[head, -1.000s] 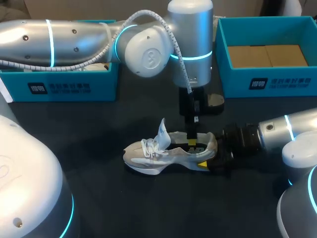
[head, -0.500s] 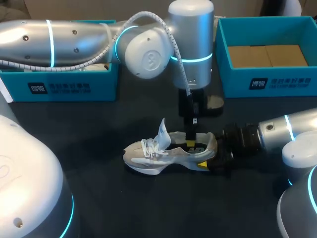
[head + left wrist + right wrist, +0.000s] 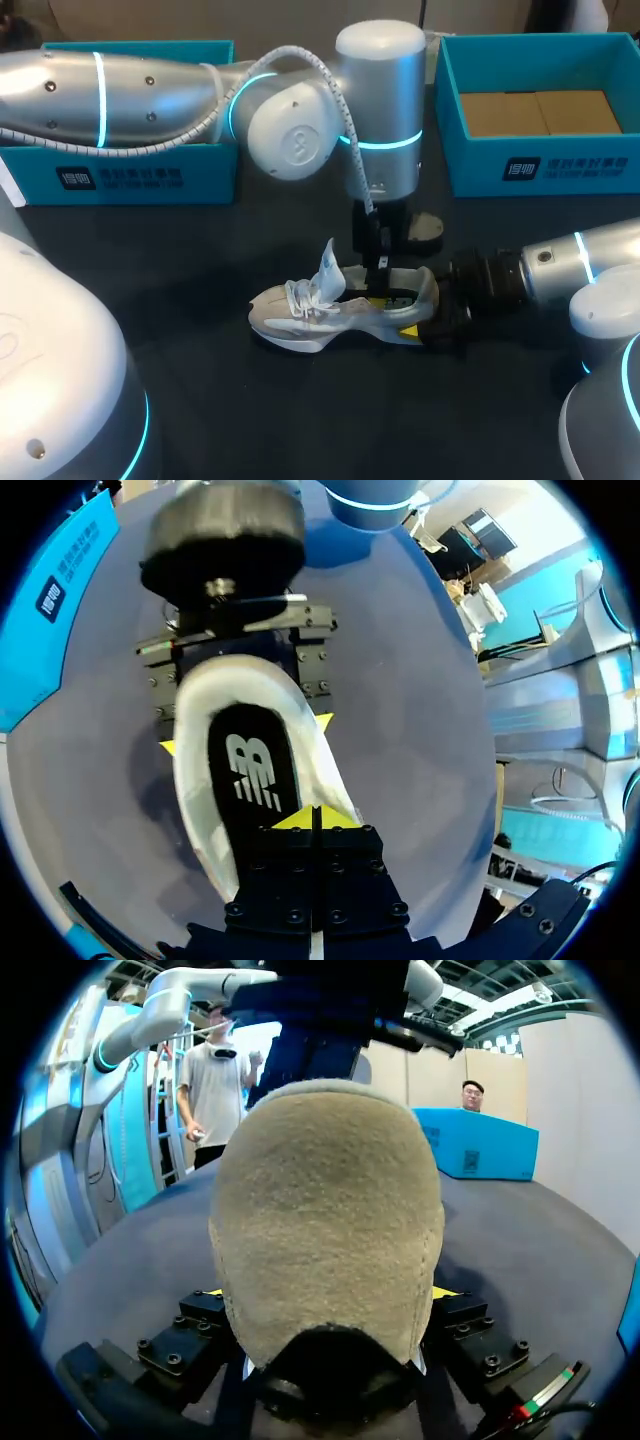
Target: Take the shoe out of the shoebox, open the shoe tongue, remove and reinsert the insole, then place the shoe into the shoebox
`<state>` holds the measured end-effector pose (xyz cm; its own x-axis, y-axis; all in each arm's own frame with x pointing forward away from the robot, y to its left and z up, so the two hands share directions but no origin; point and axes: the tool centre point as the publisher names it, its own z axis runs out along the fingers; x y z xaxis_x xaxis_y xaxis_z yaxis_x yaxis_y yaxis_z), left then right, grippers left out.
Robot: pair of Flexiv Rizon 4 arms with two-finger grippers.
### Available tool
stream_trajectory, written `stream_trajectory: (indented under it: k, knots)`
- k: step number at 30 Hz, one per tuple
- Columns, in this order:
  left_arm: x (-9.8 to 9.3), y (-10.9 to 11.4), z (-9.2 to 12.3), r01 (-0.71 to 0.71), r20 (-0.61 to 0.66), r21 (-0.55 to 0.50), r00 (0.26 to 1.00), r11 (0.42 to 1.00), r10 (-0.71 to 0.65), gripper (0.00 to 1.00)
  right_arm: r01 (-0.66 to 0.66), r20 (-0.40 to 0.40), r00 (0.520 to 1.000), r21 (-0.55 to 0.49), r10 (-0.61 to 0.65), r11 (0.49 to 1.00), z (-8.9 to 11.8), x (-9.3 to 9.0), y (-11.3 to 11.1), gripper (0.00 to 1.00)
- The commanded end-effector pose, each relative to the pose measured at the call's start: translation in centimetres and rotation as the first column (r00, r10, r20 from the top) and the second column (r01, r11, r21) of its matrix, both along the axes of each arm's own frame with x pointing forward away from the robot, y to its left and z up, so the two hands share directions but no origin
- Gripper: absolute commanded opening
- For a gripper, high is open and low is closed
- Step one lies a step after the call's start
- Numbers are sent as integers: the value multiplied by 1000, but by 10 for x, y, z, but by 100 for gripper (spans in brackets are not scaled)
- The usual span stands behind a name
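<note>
White-and-grey mesh sneaker (image 3: 330, 310) sits on its sole in the middle of the dark bench (image 3: 200, 400), out of the box, toe toward the left arm's side and heel toward the right. Its tongue (image 3: 327, 265) stands up and forward, so the mouth is wide open.

Down from above come the left fingers (image 3: 313, 820), dipped into that opening. In the left wrist view the two yellow tips are pressed together with only a hairline between them, right over the black insole with its white logo (image 3: 250, 770), which lies flat inside. Whether they nip its edge I cannot tell.

At the back, the right fingers (image 3: 412, 326) lie low along the bench and clamp the heel, one yellow tip on each side wall. The right wrist view is filled with the tan suede heel held between them.

Now for the room. A teal open box with a brown card floor (image 3: 540, 165) stands at the far right edge, well apart from the sneaker. Another teal box (image 3: 130, 175) stands at the far left, with the left arm stretched over it. Between the two boxes, the left arm's wrist fills the gap. On the near side of the sneaker, dark bench runs open toward the near edge.
</note>
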<state>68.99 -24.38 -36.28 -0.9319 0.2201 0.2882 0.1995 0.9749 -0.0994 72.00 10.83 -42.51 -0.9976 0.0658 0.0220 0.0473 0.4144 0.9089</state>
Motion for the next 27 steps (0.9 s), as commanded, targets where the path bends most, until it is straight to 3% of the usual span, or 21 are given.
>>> stream_trajectory:
  k: [1,14,21,23,27]
  knots:
    - [-3,4,-13,10,-16,-14,1000,1000,-10,0,0,-1,1000,-4,0,1000,-3,2,2,0]
    - [-6,11,-19,38,-14,-59,999,998,-39,0,0,-1,1000,-4,0,1000,-3,2,2,0]
    - [-5,9,-17,37,-3,-52,999,998,-37,24,0,-1,1000,-4,0,1000,-3,2,2,0]
    - [-5,9,-17,37,0,-50,999,998,-37,38,0,-1,1000,-4,0,1000,-3,2,2,0]
    - [-3,8,-19,41,4,-43,999,998,-41,29,0,-1,1000,-4,0,1000,-3,2,2,0]
